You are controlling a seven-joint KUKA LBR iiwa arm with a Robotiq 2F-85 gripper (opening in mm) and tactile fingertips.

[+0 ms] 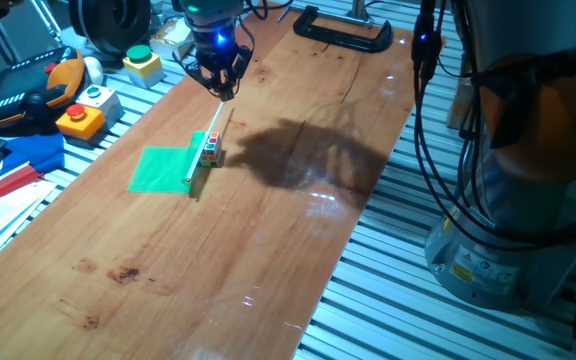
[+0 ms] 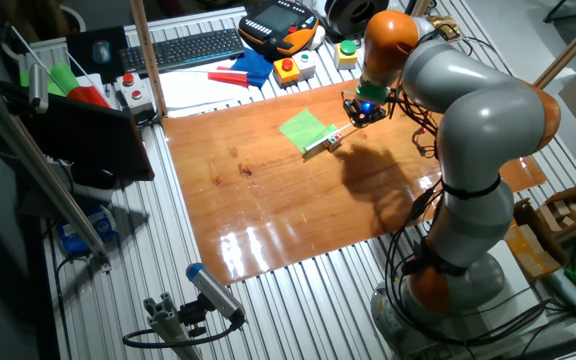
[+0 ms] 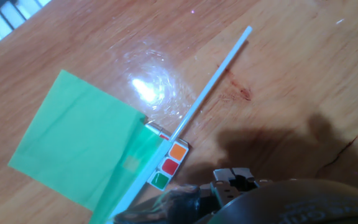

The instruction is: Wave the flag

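The flag (image 1: 165, 168) is a bright green sheet lying flat on the wooden table, also seen in the other fixed view (image 2: 303, 128) and filling the left of the hand view (image 3: 79, 146). Its thin pale stick (image 3: 210, 84) runs diagonally across a small multicoloured cube (image 3: 166, 165), and one corner of the sheet is draped over that cube. My gripper (image 1: 224, 92) hangs above the table near the cube. Its fingers come together to a point and nothing shows between them. The stick's tip lies bare in the hand view.
Button boxes (image 1: 86, 110) and a blue cloth (image 1: 30, 152) sit on the slatted bench left of the board. A black clamp (image 1: 343, 30) grips the board's far edge. The arm's base (image 1: 508, 240) stands to the right.
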